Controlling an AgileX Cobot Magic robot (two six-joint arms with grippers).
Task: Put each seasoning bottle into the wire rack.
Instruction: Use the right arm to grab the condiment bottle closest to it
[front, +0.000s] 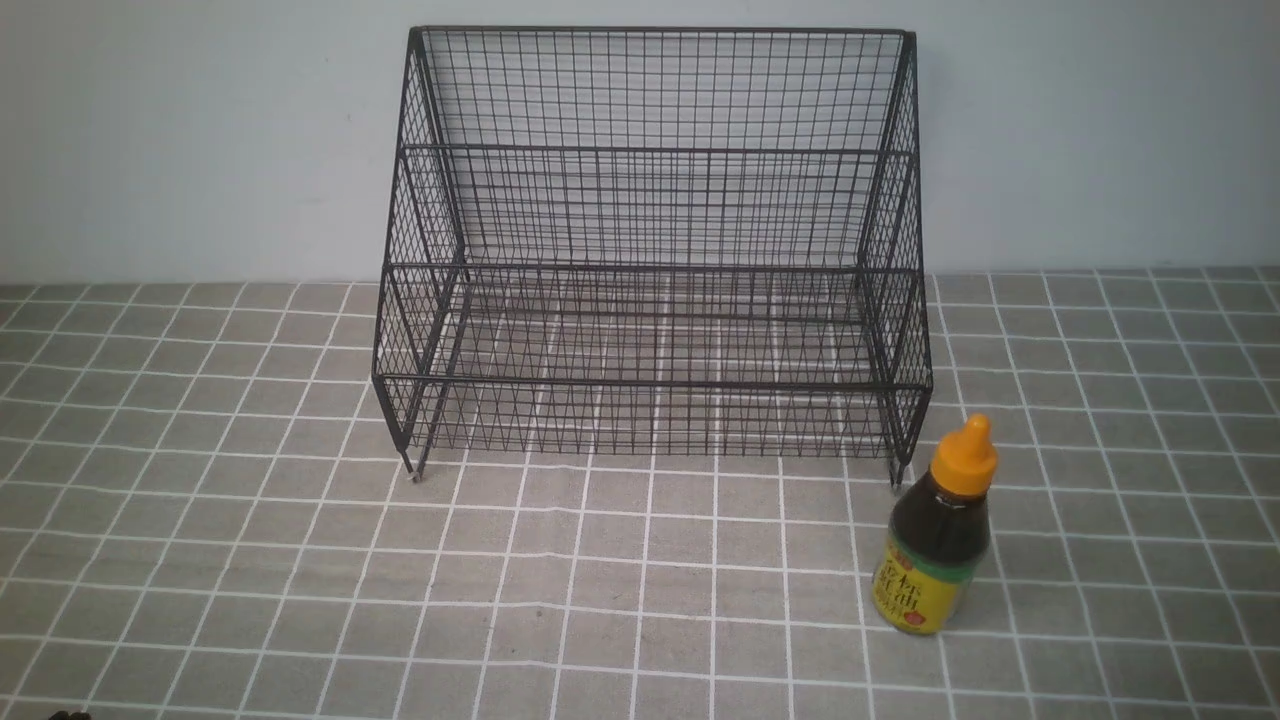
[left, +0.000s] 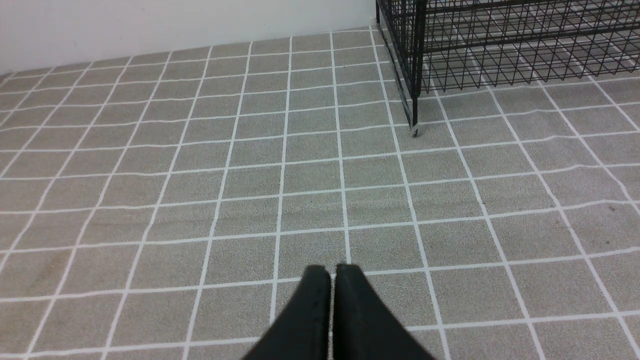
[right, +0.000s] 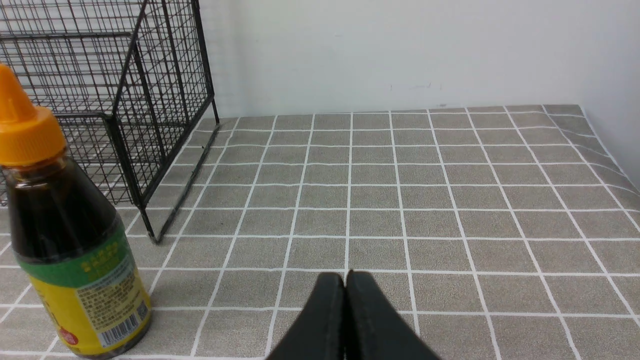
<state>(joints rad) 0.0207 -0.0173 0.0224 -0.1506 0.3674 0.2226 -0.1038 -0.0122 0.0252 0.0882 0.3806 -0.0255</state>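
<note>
One seasoning bottle (front: 936, 535) stands upright on the checked cloth, just in front of the wire rack's right front foot. It has dark liquid, an orange nozzle cap and a yellow label with a green band. It also shows in the right wrist view (right: 65, 235). The black wire rack (front: 650, 250) stands at the back against the wall, both tiers empty; its corner shows in the left wrist view (left: 500, 45) and the right wrist view (right: 115, 90). My left gripper (left: 333, 270) is shut and empty over bare cloth. My right gripper (right: 345, 276) is shut and empty, beside the bottle and apart from it. Neither gripper shows in the front view.
A grey cloth with white grid lines (front: 300, 560) covers the table. A pale wall (front: 180, 130) runs behind the rack. The table's right edge and a side wall (right: 620, 130) show in the right wrist view.
</note>
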